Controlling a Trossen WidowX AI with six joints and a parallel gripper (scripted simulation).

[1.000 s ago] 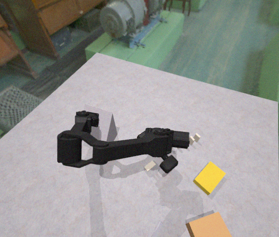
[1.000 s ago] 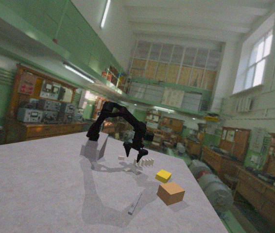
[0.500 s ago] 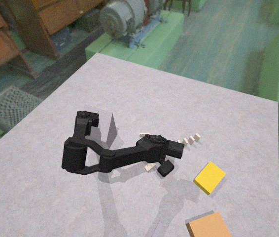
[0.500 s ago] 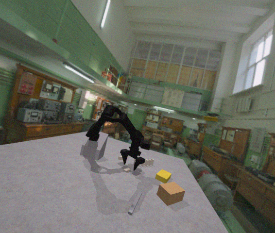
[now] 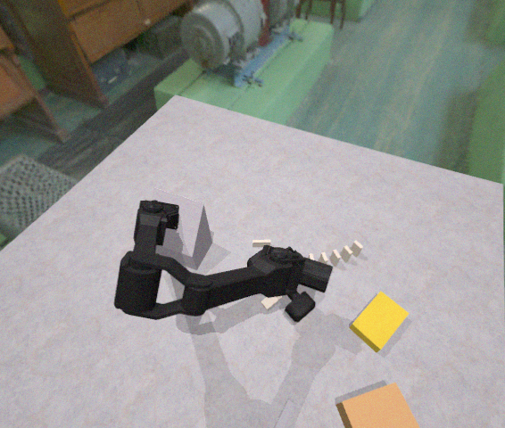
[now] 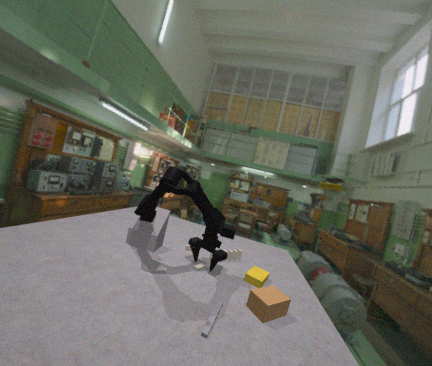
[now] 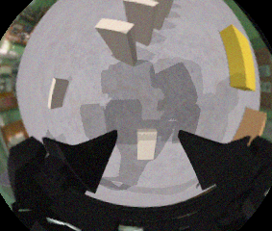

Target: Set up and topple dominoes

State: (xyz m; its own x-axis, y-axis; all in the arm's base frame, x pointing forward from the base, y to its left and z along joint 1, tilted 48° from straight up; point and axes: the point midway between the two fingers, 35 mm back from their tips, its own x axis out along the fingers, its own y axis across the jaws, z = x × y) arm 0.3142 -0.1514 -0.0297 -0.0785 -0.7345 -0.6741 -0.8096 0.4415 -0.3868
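My gripper is open and empty, pointing down low over a cream domino that lies flat. In the wrist view this domino shows between the two fingertips, a little below them. A second loose domino lies on its long side, left of the row. The row of several standing dominoes is upright, beyond the gripper. The arm hides the row's near end in the top view and the fingers cover part of it in the exterior view.
A yellow block lies right of the gripper. A larger orange block is nearer the front. A grey wedge-like block stands by the arm's base. A thin grey bar lies in front.
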